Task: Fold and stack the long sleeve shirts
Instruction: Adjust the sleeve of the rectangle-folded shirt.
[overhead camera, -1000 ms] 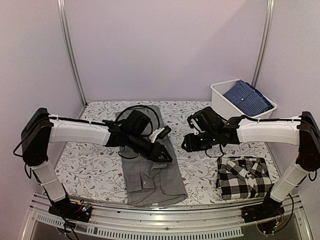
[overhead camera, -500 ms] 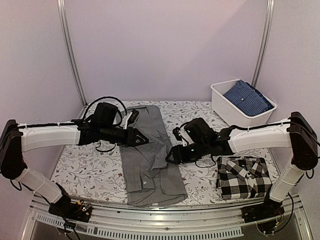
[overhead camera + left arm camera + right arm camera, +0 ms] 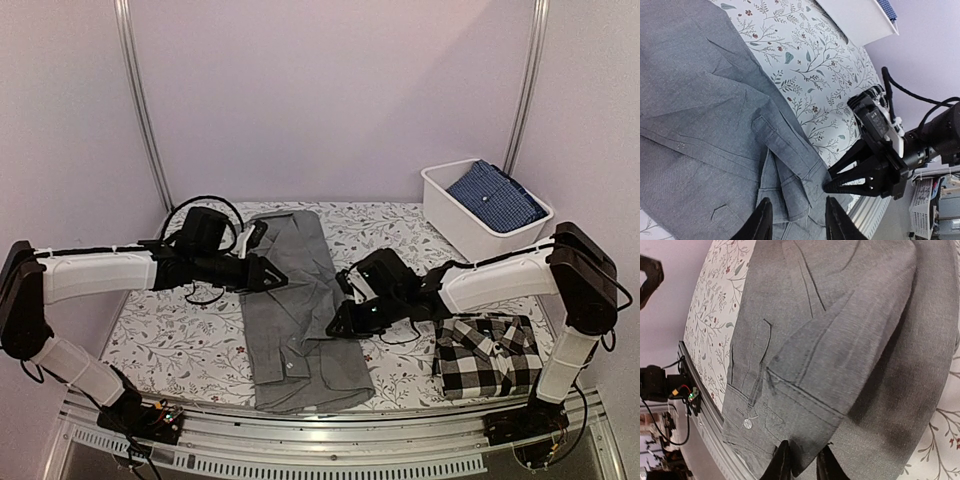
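Your grey shirt lies lengthwise on the middle of the table, so each arm can work one long edge. The checked shirt sits folded at the near right, probably as the stack's base. The white bin at the far right holds a folded blue shirt. Your left gripper hovers with fingers apart over the left edge, and your right gripper pinches the cuff end of the folded-over sleeve
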Robot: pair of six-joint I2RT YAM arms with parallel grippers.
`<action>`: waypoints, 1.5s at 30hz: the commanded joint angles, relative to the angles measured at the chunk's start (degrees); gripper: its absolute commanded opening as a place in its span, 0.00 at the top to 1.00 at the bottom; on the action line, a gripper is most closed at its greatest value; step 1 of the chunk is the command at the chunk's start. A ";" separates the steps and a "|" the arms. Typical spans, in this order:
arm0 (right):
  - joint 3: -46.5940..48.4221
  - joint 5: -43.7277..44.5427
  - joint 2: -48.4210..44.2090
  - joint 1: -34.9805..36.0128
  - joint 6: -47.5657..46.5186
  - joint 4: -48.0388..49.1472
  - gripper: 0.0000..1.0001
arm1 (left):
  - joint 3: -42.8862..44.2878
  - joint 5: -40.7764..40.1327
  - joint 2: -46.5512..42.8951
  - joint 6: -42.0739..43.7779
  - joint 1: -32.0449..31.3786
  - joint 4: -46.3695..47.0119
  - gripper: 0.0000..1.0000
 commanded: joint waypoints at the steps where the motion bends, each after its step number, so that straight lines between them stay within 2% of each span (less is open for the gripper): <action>1: 0.21 1.83 -0.03 -0.21 0.07 -1.25 0.90 | -1.05 0.02 -1.23 0.92 1.08 -0.48 0.65; 4: -2.01 2.96 -1.48 -2.15 -0.49 -3.11 1.00 | -1.90 -0.28 -0.90 0.84 1.93 -0.96 0.65; 11: -4.87 7.16 -4.23 -4.06 -1.64 -7.37 1.00 | -3.30 -0.25 2.45 -0.36 3.58 -0.61 0.65; 23: -3.49 11.10 -2.27 -3.56 -2.85 -12.45 0.98 | -1.62 -0.93 12.26 -3.08 3.95 2.92 0.65; 25: -3.42 11.51 -2.13 -3.45 -3.04 -12.82 0.95 | -1.41 -2.18 13.10 -3.62 4.00 3.68 0.64; 33: 0.69 14.86 -3.75 -2.32 -4.49 -16.80 0.70 | 1.62 -3.90 17.08 -6.01 4.15 7.83 0.64; 38: 3.21 20.77 -6.07 -1.27 -5.12 -20.45 0.67 | 3.32 -5.89 19.83 -6.62 3.92 7.57 0.64; 45: 8.45 22.76 -3.47 1.73 -7.17 -22.98 0.65 | 5.33 -7.33 22.71 -7.45 2.92 7.83 0.65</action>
